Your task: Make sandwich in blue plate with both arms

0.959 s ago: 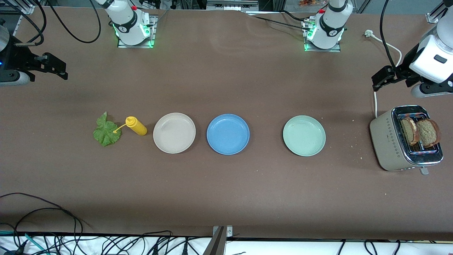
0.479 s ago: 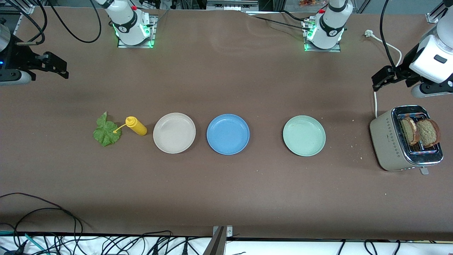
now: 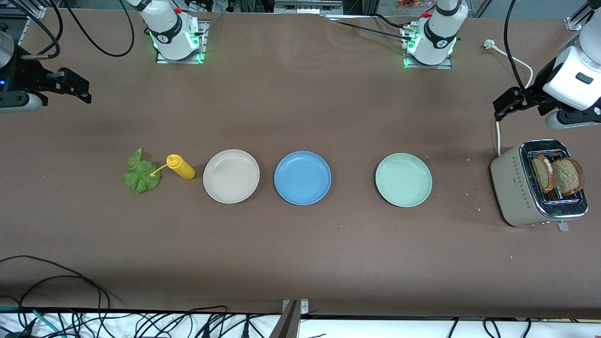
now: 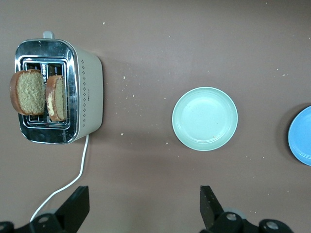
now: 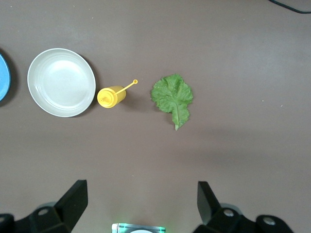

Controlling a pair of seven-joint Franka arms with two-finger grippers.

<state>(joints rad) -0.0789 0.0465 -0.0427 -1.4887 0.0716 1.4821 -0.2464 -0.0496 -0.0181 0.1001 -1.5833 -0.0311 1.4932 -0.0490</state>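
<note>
The blue plate (image 3: 303, 177) lies empty mid-table between a beige plate (image 3: 231, 176) and a mint-green plate (image 3: 403, 180). Two brown bread slices (image 3: 544, 173) (image 3: 568, 176) stand in the toaster (image 3: 516, 188) at the left arm's end; they also show in the left wrist view (image 4: 26, 92) (image 4: 56, 97). A green lettuce leaf (image 3: 141, 176) lies flat at the right arm's end, and shows in the right wrist view (image 5: 172, 96). My left gripper (image 3: 506, 104) (image 4: 143, 208) hangs open and empty, high beside the toaster. My right gripper (image 3: 77, 88) (image 5: 141, 204) hangs open and empty, high near the lettuce's end.
A yellow squeeze bottle (image 3: 181, 167) stands upright between the lettuce and the beige plate. The toaster's white cord (image 3: 498, 136) runs toward the left arm's base. Crumbs are scattered near the toaster. Cables hang along the table's front edge.
The right gripper has shifted very slightly; nothing else has moved.
</note>
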